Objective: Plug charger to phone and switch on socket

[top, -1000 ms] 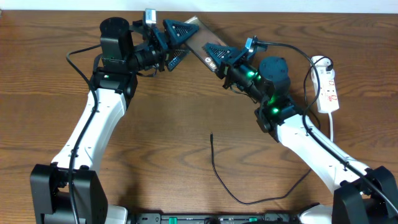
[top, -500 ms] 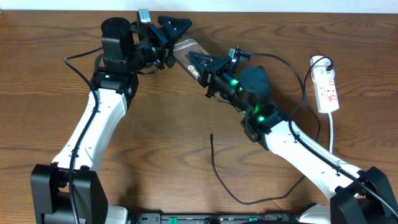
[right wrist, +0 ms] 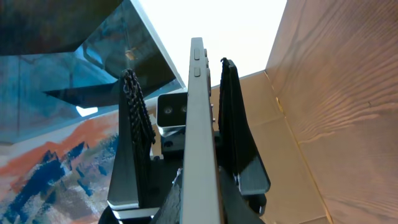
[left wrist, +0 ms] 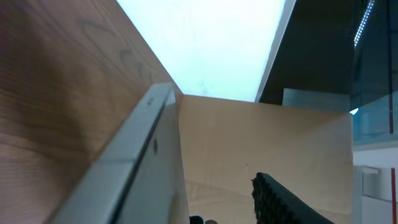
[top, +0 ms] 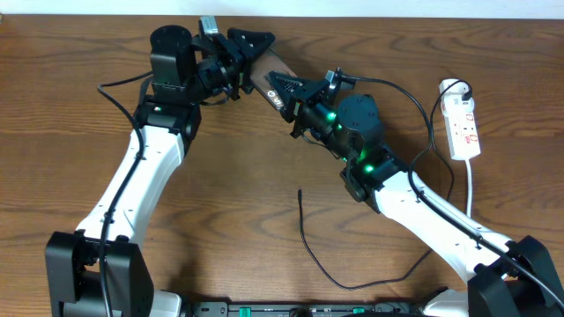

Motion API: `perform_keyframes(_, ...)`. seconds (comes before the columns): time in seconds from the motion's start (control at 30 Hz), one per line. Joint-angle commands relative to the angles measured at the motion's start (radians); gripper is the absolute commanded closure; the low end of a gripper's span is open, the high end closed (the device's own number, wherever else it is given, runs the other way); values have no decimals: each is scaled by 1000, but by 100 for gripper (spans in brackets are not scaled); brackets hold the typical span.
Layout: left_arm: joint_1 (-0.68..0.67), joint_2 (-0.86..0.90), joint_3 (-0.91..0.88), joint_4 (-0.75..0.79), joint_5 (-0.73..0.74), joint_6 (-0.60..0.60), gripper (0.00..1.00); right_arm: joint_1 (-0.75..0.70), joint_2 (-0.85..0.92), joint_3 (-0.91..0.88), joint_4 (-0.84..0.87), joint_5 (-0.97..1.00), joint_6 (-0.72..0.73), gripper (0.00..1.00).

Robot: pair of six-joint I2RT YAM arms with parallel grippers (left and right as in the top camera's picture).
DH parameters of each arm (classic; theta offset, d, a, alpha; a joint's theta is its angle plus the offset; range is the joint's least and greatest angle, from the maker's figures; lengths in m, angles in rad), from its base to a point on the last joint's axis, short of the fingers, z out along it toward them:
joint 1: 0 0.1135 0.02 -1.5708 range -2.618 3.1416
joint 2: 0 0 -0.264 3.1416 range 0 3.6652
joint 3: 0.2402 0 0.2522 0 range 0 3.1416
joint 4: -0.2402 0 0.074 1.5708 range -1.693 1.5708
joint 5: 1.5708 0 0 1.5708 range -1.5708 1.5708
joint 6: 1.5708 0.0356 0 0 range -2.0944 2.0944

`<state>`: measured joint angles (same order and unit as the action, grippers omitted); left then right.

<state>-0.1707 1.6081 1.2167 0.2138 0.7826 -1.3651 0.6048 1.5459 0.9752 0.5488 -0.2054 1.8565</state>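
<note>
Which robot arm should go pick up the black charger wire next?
Probably the right. The right end effector is clamped on the phone, so it is busy for now. The charger tip lies loose mid-table between both arms, and the right end effector can let go once the left has the phone.

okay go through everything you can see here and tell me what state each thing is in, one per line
phone: lifted off the table, gripped by the right arm, no cable plugged in.
left gripper: closing on the phone's far end.
right gripper: shut on the phone, fingers on both faces.
charger: loose on the table, tip free, plugged into the socket.
socket: flat on the table at the right, untouched; switch position too small to tell.
</note>
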Motion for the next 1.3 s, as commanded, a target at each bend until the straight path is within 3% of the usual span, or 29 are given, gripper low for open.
perform_keyframes(0.0, -11, -21, -3, 5, 1, -1, 43, 16, -5, 18, 20, -21, 14, 99)
perform_keyframes(0.4, -11, -21, -3, 5, 17, 2, 92, 16, -5, 18, 20, -21, 13, 99)
perform_keyframes(0.67, -11, -21, -3, 5, 16, 2, 93, 16, -5, 18, 19, -21, 13, 99)
perform_keyframes(0.73, -11, -20, -3, 5, 16, 2, 93, 16, -5, 18, 19, -21, 12, 87)
perform_keyframes(0.77, -11, -21, -3, 5, 17, 7, 93, 16, -5, 18, 19, -21, 12, 69)
perform_keyframes(0.8, -10, -20, -3, 5, 17, 10, 92, 16, -5, 18, 19, -21, 12, 59)
perform_keyframes(0.87, -9, -20, -3, 5, 17, 14, 93, 16, -5, 18, 20, -21, -4, 16)
perform_keyframes(0.9, -6, -21, -3, 5, 17, 17, 93, 16, -5, 18, 20, -21, -6, 6)
perform_keyframes(0.93, -3, -21, -3, 5, 17, 18, 93, 16, -5, 18, 20, -21, -6, 1)
perform_keyframes(1.17, 84, -21, -3, 5, 53, 98, 93, 14, -5, 18, 21, -21, -58, 1)
perform_keyframes(1.27, 183, -20, -3, 9, 176, 181, 93, 3, -5, 18, 21, -39, -141, 1)
